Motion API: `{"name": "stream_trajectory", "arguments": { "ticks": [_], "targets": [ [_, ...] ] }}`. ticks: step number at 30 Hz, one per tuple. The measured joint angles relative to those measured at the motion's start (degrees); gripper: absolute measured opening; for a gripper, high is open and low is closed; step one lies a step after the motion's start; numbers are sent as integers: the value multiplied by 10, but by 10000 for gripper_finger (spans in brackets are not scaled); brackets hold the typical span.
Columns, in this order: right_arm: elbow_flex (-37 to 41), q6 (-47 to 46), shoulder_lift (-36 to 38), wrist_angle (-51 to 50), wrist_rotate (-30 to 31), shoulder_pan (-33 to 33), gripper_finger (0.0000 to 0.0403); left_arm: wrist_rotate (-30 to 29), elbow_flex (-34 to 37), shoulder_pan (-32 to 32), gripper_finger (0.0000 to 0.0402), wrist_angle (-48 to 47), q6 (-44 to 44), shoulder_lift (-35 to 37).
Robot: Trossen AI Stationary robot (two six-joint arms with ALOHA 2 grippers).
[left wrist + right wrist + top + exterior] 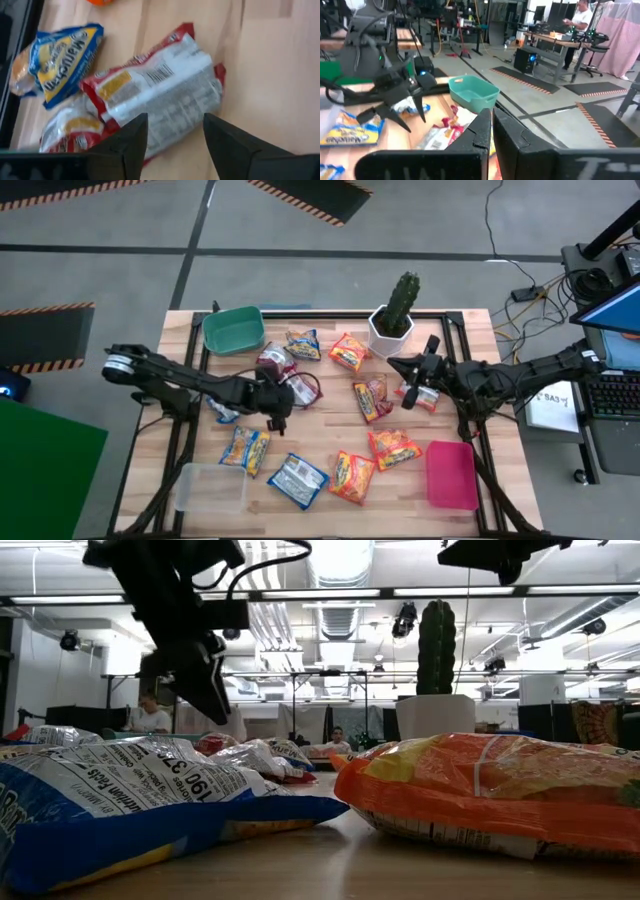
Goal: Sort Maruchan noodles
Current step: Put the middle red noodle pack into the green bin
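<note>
From the left wrist you can read what the overhead cannot: a red-silver Maruchan packet [160, 95] lies back-side up, barcode showing, directly under the left end effector [175, 132], whose two dark fingers stand spread apart with nothing between them. Beside that packet, farther off the fingertips, sit a blue-yellow packet [60, 62] and another red one [70, 130]. The low view gives only a big blue-yellow packet [120, 810] and an orange packet [500, 790] up close, with the left end effector [205, 680] hanging clear above the wooden counter [330, 865].

From above I count about a dozen packets on the counter [330, 405]: roughly six orange ones, including one [350, 352] beside the cactus [403, 305], three or four blue-yellow, and a red-silver cluster at the left end effector [275, 412]. There are three trays: a green tray [233, 330] beyond the left end effector, a clear tray [210, 488] on its near side, and a pink tray [450, 475] near the right arm.

The left arm stretches low across the counter, wrist tipped down. The right arm reaches in level, its right end effector [412, 385] clenched shut on nothing, raised over the orange packets by the cactus pot.
</note>
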State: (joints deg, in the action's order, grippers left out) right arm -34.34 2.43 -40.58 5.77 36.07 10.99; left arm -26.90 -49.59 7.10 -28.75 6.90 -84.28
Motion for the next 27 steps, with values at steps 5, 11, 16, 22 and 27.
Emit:
{"name": "stream_trajectory", "arguments": {
  "ticks": [5, 11, 16, 22, 27],
  "targets": [
    [13, 41, -2, 0, 0, -3, 9, 16, 61, -36, 167, 85, -44, 53],
    [27, 91, -2, 4, 16, -20, 9, 49, 72, -95, 158, 98, -41, 142],
    [27, 7, -9, 25, 60, -42, 9, 83, 64, -113, 153, 141, 38, 209],
    [27, -59, -9, 27, 53, -44, 9, 88, 66, -112, 148, 158, 61, 253],
    [33, -99, -35, 21, -84, -44, 9, 170, 102, -85, 146, 153, 16, 258]
  ]
}}
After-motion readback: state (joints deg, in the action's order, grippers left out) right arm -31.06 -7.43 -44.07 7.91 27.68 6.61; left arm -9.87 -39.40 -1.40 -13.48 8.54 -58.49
